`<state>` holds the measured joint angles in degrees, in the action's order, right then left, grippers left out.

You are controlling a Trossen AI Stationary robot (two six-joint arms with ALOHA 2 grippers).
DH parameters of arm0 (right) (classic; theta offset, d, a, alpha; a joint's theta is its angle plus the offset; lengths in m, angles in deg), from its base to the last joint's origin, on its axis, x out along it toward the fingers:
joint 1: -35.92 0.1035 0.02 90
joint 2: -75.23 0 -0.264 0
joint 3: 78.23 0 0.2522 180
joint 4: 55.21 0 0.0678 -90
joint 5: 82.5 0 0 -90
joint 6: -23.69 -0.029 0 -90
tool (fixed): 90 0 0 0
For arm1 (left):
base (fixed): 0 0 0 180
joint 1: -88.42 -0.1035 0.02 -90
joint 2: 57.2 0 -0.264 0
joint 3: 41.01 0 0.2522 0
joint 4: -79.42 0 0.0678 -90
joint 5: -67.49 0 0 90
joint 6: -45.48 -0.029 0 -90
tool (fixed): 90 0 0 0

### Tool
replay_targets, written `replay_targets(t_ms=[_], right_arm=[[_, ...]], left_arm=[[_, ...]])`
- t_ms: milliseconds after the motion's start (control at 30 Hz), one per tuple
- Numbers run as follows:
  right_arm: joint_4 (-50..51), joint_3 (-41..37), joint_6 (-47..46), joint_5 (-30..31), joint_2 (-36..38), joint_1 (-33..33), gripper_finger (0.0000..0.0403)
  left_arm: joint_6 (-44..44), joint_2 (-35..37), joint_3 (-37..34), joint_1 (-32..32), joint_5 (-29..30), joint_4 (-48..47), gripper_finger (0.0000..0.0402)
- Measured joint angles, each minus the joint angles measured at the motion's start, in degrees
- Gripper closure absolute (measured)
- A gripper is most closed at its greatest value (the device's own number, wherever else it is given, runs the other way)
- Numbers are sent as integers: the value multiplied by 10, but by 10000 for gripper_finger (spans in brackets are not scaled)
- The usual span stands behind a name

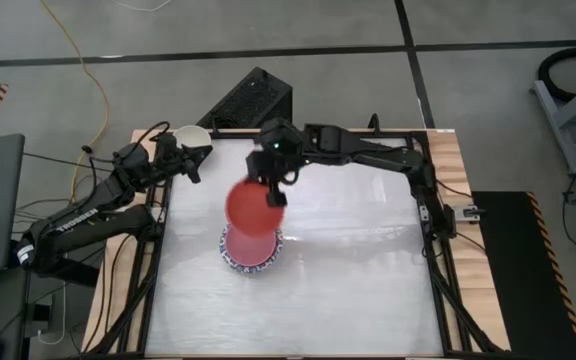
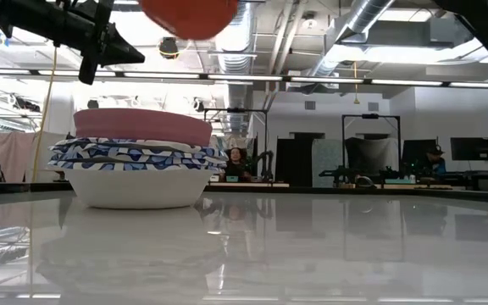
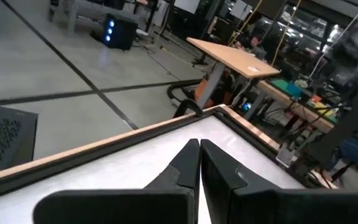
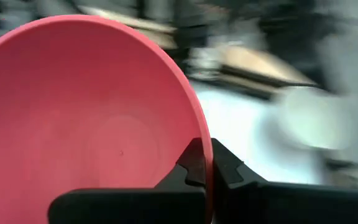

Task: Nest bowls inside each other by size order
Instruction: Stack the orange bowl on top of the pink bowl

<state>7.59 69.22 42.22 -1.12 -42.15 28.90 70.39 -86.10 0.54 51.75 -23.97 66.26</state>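
Note:
A red bowl [image 1: 251, 205] hangs in the air over the far side of a stack of bowls [image 1: 251, 250], with my right gripper [image 1: 274, 192] shut on it. In the low view the stack has a white bowl [image 2: 138, 188] at the bottom, blue-and-white patterned bowls [image 2: 138, 154] nested in it and a pink bowl [image 2: 142, 125] on top. The red bowl's underside [image 2: 189, 15] shows high above the stack. My left gripper [image 1: 196, 166] is shut on nothing above the table's far left corner. My right gripper pinches the red bowl's rim [image 4: 202, 149] between its two fingers, one finger inside the bowl and one outside. The fingers come from the table's far right side, slanting down. The bowl is lifted clear above the stack, its open side up.
A cream-white bowl [image 1: 190, 135] sits on the table's far left corner, next to my left arm. A black box [image 1: 253, 100] stands behind the table's far edge. The white tabletop [image 1: 348, 270] lies bare to the right of the stack and in front of it.

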Motion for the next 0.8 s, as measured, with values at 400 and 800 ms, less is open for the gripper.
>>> replay_targets(t_ms=[400,800], right_arm=[[266,-1,-93,155,-1,9,395],[-18,0,-24,102,-1,-8,395]], left_arm=[[35,-4,0,0,-54,-4,400],[3,-3,0,0,-40,3,400]])
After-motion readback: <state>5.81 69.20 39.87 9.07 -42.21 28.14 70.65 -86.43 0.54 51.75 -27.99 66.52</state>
